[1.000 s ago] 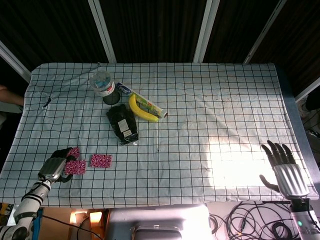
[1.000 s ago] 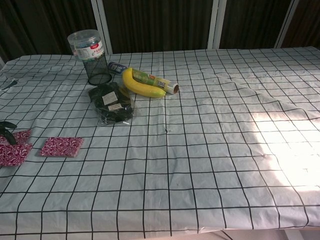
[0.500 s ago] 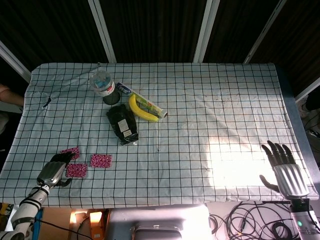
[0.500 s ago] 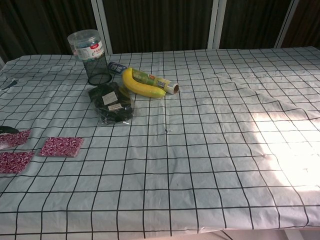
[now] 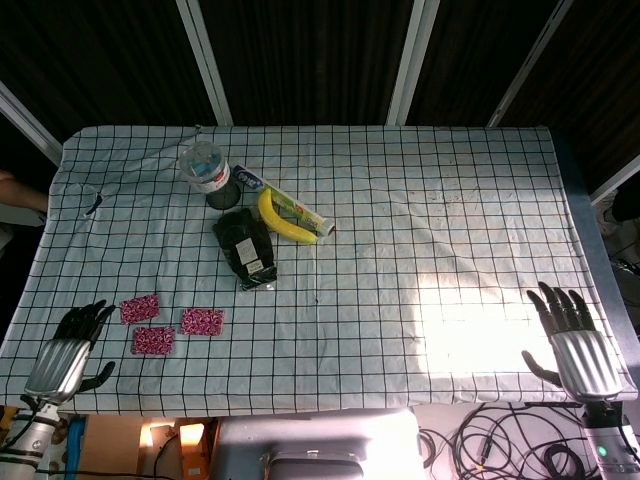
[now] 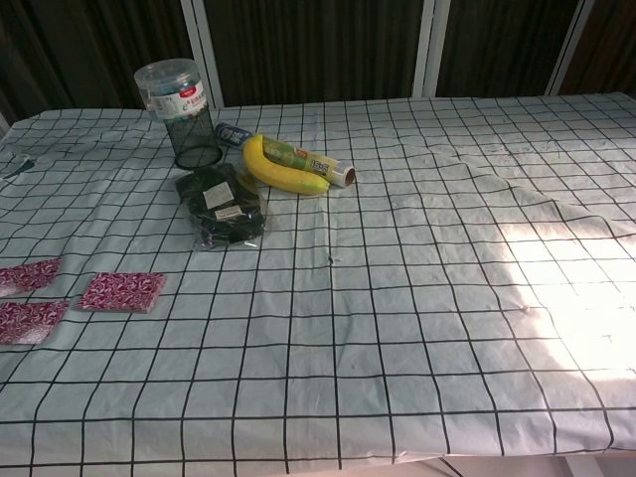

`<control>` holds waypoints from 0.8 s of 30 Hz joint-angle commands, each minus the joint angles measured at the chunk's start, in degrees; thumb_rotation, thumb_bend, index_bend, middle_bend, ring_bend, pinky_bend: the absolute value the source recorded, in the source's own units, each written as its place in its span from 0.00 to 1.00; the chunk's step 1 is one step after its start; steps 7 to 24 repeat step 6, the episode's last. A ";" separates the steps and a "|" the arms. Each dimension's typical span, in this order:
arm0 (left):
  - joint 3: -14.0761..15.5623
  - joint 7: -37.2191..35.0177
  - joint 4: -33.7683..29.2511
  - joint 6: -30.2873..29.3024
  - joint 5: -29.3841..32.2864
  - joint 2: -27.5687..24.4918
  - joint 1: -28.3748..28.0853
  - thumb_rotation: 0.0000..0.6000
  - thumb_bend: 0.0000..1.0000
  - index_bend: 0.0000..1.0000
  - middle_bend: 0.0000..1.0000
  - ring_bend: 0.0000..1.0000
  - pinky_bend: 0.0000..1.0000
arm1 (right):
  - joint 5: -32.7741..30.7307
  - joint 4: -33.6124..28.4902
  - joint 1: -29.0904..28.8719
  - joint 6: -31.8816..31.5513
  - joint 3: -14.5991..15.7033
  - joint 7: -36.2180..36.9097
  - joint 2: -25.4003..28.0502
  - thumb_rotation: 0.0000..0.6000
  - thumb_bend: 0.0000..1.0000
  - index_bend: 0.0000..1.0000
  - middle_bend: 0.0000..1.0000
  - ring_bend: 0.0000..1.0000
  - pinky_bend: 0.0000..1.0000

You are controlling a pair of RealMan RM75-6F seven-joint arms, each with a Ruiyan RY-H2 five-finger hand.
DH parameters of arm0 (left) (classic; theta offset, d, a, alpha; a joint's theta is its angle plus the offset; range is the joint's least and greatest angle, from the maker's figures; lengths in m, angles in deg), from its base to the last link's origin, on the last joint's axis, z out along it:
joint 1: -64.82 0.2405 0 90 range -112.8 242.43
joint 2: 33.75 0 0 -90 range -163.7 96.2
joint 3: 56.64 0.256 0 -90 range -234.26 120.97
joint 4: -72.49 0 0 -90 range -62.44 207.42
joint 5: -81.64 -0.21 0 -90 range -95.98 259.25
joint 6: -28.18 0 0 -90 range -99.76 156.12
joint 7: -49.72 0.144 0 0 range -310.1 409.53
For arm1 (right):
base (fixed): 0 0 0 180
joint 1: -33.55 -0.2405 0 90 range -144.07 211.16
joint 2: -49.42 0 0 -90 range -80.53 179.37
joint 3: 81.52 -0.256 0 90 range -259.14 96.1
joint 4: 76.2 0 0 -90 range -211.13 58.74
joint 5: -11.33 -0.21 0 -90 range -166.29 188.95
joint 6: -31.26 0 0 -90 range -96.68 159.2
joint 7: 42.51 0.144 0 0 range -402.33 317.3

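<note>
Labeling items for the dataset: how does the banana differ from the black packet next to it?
The banana is yellow and curved; the black packet is dark, flat and roughly rectangular. The banana lies against a printed roll; the packet lies in front of a mesh cup. Both rest on the checked cloth.

1. The left hand (image 5: 68,352), fingers spread and holding nothing, moves above the checked cloth's (image 5: 420,210) near-left edge.
2. Three pink patterned packets (image 5: 153,340) lie just beside it.
3. The right hand (image 5: 574,345) lies spread near the right corner.

Labels on the bottle (image 6: 175,87) and roll (image 6: 298,157) are unreadable.
</note>
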 commanded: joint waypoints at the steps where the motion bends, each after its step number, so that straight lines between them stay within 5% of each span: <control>1: 0.68 -0.93 1.32 -6.58 -5.38 0.20 4.39 1.00 0.32 0.00 0.00 0.00 0.00 | 0.11 0.07 0.05 -0.01 0.10 -0.22 -0.12 1.00 0.20 0.00 0.00 0.00 0.00; 24: 0.72 -3.09 1.76 -6.00 -6.99 -0.13 4.71 1.00 0.31 0.00 0.00 0.00 0.00 | 0.29 0.16 0.10 0.04 0.24 -0.31 -0.12 1.00 0.20 0.00 0.00 0.00 0.00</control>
